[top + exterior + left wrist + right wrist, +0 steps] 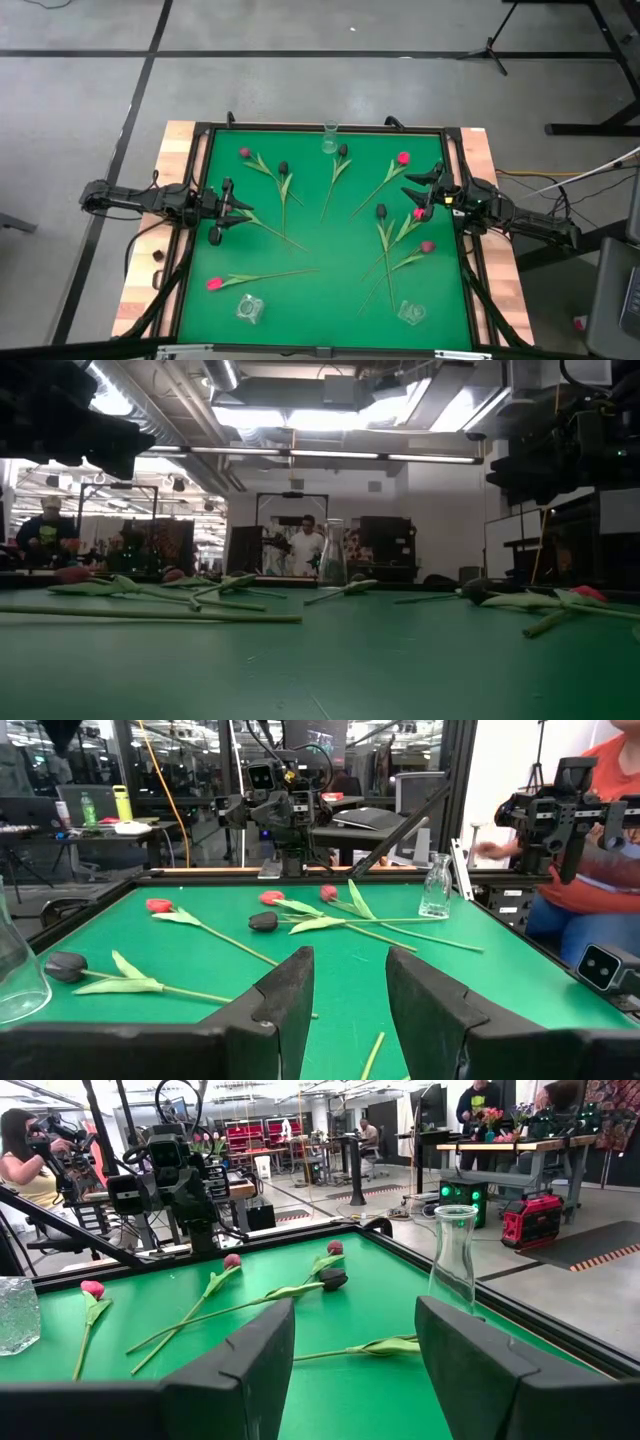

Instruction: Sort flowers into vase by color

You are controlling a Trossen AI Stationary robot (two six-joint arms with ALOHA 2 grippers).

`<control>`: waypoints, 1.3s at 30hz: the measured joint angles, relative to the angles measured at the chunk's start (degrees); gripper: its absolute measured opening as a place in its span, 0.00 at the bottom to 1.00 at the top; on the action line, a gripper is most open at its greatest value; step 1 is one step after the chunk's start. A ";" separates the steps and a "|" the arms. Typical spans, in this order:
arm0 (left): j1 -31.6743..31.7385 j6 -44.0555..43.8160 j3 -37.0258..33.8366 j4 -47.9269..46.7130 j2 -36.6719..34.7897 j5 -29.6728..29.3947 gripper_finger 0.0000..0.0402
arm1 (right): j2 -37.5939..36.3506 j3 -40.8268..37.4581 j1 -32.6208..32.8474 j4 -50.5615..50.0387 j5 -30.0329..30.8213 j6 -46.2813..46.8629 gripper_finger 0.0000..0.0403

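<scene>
Nine or so artificial tulips with long thin green stems (335,178) lie flat and scattered over the green felt surface (320,255), none yet in a vase, so we judge the sorting has not started. In the high view a bright pink-red head (214,284) sits at lower left, another (403,158) at upper right, a near-black head (381,211) right of centre, and more cluster along the right side.

Three clear glass vases stand apart: one (329,139) at the top centre edge, one (249,309) at lower left, one (411,313) at lower right. We take that spacing as one vase per colour, kept away from the middle so stems can be lifted freely.

Our left gripper (222,211) hangs at the left edge of the surface, its fingers (290,995) spread with nothing between them. Our right gripper (428,192) sits at the right edge, just beside a pink-red head, fingers (250,1355) likewise spread and empty. Both seem held back at the sides to keep the flowers in clear sight before a first pick.
</scene>
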 joint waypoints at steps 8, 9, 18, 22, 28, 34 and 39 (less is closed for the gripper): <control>0.00 0.00 -0.02 0.00 0.01 -0.02 0.31 | 0.00 0.02 0.02 0.00 0.00 0.00 0.52; 0.00 0.00 -0.01 0.00 0.00 -0.01 0.31 | 0.00 0.00 0.02 0.00 0.00 0.00 0.52; -0.02 0.02 0.00 0.00 0.01 -0.02 0.31 | 0.00 0.00 0.02 0.01 0.00 0.00 0.52; -0.01 0.01 0.00 0.00 0.00 -0.02 0.31 | 0.00 0.00 0.00 0.00 0.00 -0.01 0.52; -0.01 0.00 -0.01 0.00 0.00 -0.01 0.31 | 0.00 0.02 0.01 0.00 0.00 0.00 0.52; 0.00 0.02 -0.02 0.00 0.00 0.00 0.31 | 0.00 0.01 0.01 0.00 0.00 0.00 0.52; 0.00 0.00 -0.02 0.17 0.00 -1.09 0.31 | 0.00 0.00 0.02 0.00 0.00 0.00 0.52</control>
